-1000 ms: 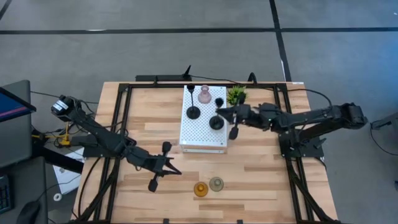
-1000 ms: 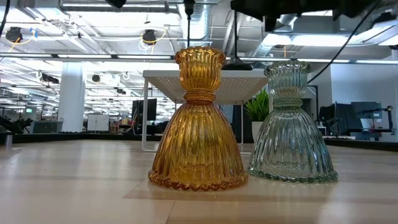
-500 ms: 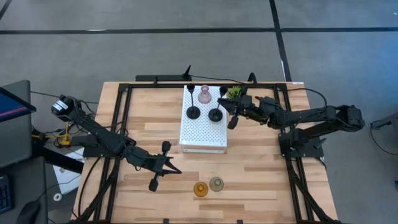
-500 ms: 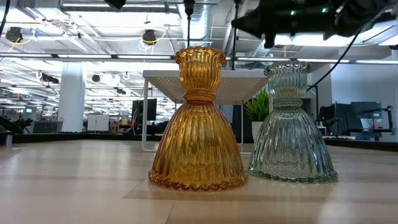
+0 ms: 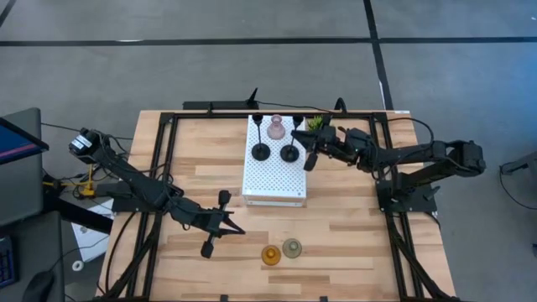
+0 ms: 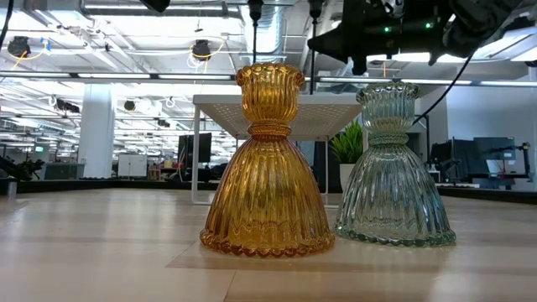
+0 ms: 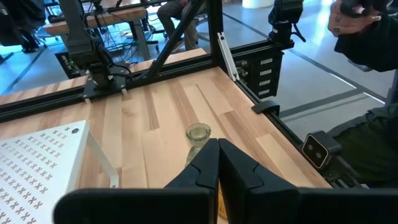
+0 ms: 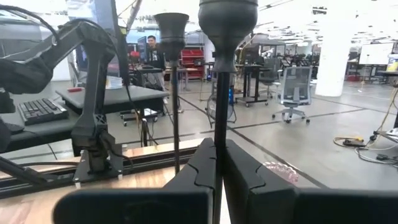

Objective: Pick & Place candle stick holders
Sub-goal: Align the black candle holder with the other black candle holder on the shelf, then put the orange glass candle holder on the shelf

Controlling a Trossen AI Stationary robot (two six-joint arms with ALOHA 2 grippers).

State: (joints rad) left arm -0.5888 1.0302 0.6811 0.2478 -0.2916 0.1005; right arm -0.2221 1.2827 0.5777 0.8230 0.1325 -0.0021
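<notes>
A white perforated platform (image 5: 273, 180) carries a pink glass holder (image 5: 275, 127) and two black candle stick holders. One black holder (image 5: 261, 151) stands free on its round base. The other (image 5: 289, 153) is upright in my right gripper (image 5: 304, 153), which is shut on it. An amber glass holder (image 5: 270, 255) and a pale grey-green one (image 5: 292, 247) stand on their wide bases near the table's near edge. My left gripper (image 5: 226, 225) hovers shut to their left, holding nothing. My right gripper pinches the black holder's thin stem (image 8: 220, 112) between its two fingers, below the cup (image 8: 227, 25). The fingers come level from the table's right side and lie across the stem. The holder stands upright; whether its base (image 6: 319, 84) rests on the platform, I cannot tell.
A small green potted plant (image 5: 319, 126) stands off the platform's far right corner, close to my right arm. Black frame rails (image 5: 164, 168) run along the table's sides. A person (image 7: 367, 31) is beyond the table's edge.
My right gripper has moved toward the table's far edge, carrying the black holder upright over the platform. The holder now stands beside the free black holder, nearer the pink one. The gripper has stayed shut on it.
</notes>
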